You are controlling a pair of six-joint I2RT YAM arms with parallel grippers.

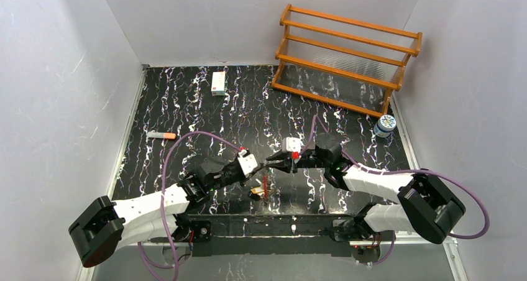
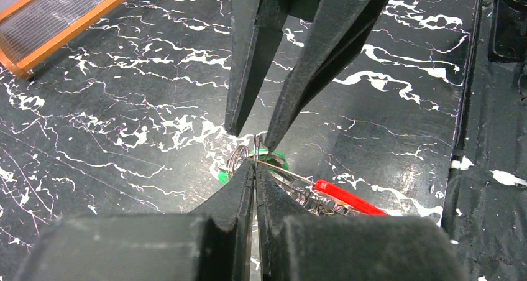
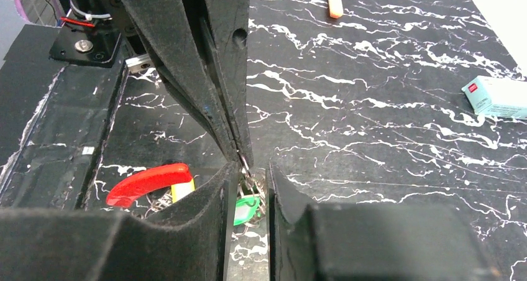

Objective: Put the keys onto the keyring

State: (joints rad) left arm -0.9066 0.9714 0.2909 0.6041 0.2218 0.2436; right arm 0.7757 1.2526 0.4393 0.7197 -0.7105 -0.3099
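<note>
Metal work at lower centre: pinches the keyring [image 2: 345, 197] with left gripper [image 2: 255, 169], jaws pressed together, to steady it. Straddles the green key [image 3: 247, 207] with right gripper [image 2: 252, 132], jaws slightly spread, probably for threading; grip unclear.

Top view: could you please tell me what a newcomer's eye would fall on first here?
The two grippers meet tip to tip over the near middle of the table: the left gripper shut on the keyring, its red segment dangling, the right gripper with jaws apart at the green-tagged key. Next comes the orange wooden rack at the far right.
</note>
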